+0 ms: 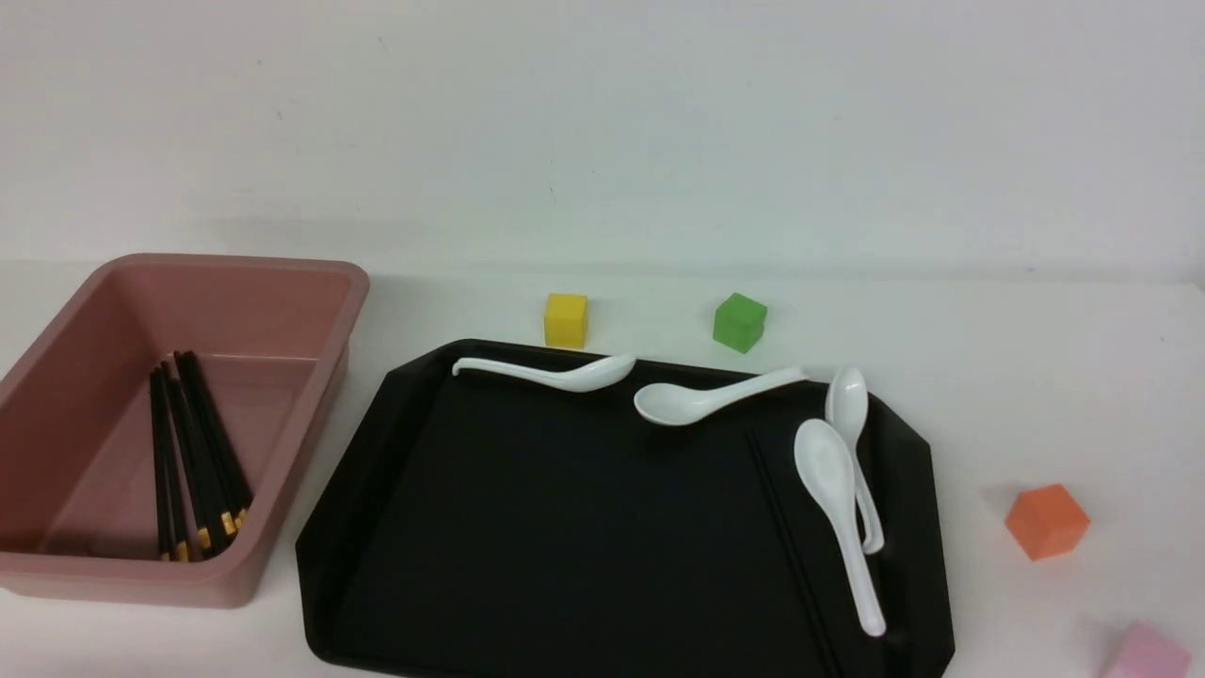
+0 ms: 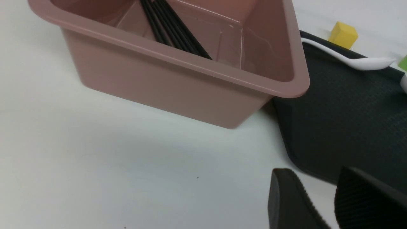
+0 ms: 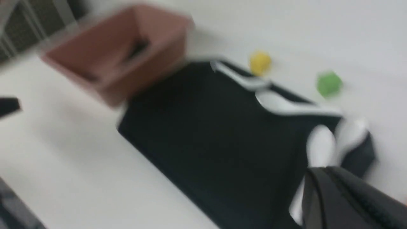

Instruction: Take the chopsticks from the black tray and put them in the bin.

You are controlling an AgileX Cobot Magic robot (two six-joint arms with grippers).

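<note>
The left end effector (image 2: 313, 190) hangs apart, low over the bench (image 2: 95, 159); the right end effector (image 3: 343, 197) is shut. Lower right, a thin chopstick lies flat on the tray (image 1: 565, 527), just beside a spoon (image 1: 827, 466). It is likely light, stiff and slippery, so pinch mid-length. Mid-tray is open; the bin (image 1: 315, 424), left, has a high rim.

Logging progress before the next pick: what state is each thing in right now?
chopsticks: lying bundled in the bin, gold ends toward the robot.
bin: upright, holding the chopsticks.
black tray: flat, carrying four spoons.
faint line: on the tray beside the right spoons, perhaps another chopstick; cannot tell.
spoons: lying loose on the tray.
left hand: open, empty.
right hand: shut; cannot tell whether it holds anything.
</note>
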